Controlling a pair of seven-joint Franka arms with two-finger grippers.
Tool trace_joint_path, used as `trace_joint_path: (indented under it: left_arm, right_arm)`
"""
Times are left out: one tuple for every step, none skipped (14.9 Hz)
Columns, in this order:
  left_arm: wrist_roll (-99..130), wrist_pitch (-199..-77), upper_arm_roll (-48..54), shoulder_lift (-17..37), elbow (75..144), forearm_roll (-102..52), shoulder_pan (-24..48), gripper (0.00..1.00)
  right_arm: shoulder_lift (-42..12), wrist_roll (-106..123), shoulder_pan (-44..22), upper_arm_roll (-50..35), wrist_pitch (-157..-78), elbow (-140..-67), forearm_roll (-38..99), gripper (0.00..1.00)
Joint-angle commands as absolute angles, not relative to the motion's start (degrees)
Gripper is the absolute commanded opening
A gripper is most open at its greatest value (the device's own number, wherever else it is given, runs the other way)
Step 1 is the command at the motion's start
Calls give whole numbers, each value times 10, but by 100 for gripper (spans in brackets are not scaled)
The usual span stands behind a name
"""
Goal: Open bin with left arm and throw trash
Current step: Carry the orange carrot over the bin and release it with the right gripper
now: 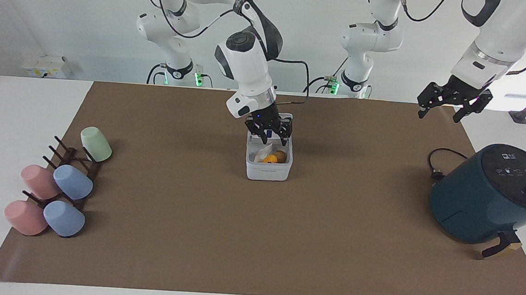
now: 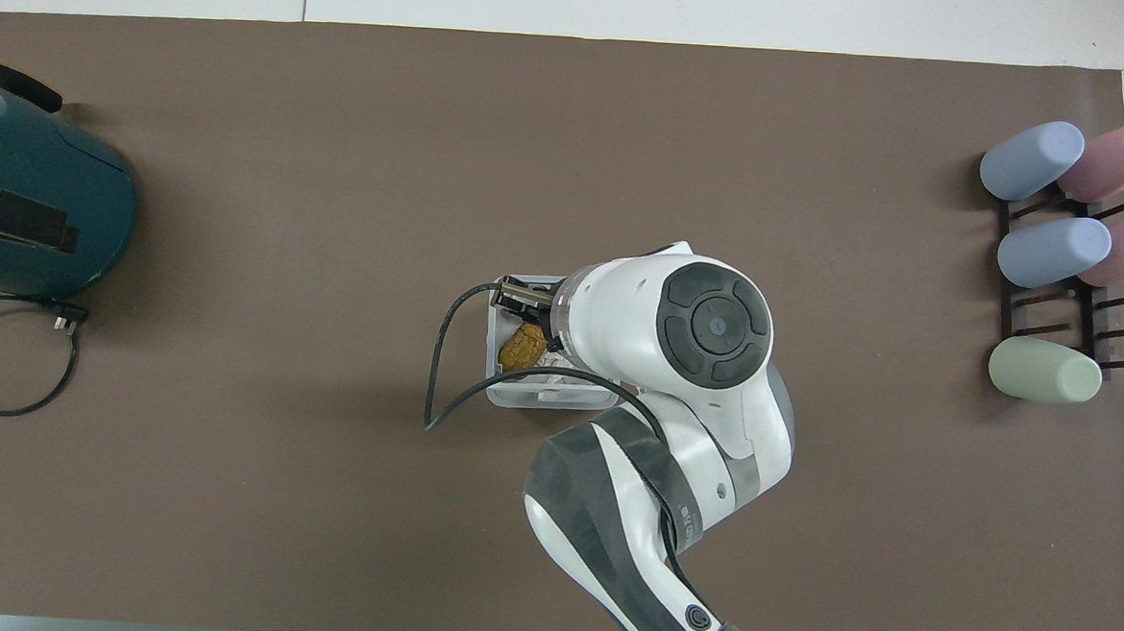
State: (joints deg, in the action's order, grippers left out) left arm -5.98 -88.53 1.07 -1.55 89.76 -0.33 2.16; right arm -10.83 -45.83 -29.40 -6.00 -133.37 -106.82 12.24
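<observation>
- Bin [image 1: 268, 164] mid-worktop, lid up; orange lump [image 1: 270, 158], brown lump [image 1: 281, 156] and tissue [image 1: 260, 154] inside.
- Right gripper [image 1: 271, 134] over bin, fingers open, empty.
- Left gripper [image 1: 451, 104] still drawing back and up, fingers open.
- Risk: withdrawing right fingers could catch the rim and shift the bin.
</observation>
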Motion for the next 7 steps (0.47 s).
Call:
trace_joint_path:
  left_arm:
    - [-62, -879, 15, -43, 921, 8, 18, 100]
    - [-62, -879, 15, -46, 922, 8, 19, 100]
    - [-60, -882, 15, -46, 924, 8, 19, 100]
    - [-60, -879, 15, -46, 923, 8, 19, 100]
    - [-60, -875, 15, -46, 924, 8, 19, 100]
    - [-60, -874, 15, -46, 923, 7, 19, 100]
    - [-60, -875, 15, -46, 923, 8, 19, 100]
  right_arm:
    - [-105, -423, -276, -55, -1287, -1036, 96, 100]
    - [-106, -394, -247, -54, -1273, -1027, 77, 100]
    - [-102, -368, -221, -54, -1247, -1019, 63, 100]
    - [-91, -340, -201, -53, -1213, -1014, 46, 100]
    - [-73, -311, -174, -53, -1186, -1011, 26, 100]
    - [-58, -286, -145, -54, -1163, -1011, 23, 100]
    - [-42, -262, -117, -55, -1129, -1010, 23, 100]
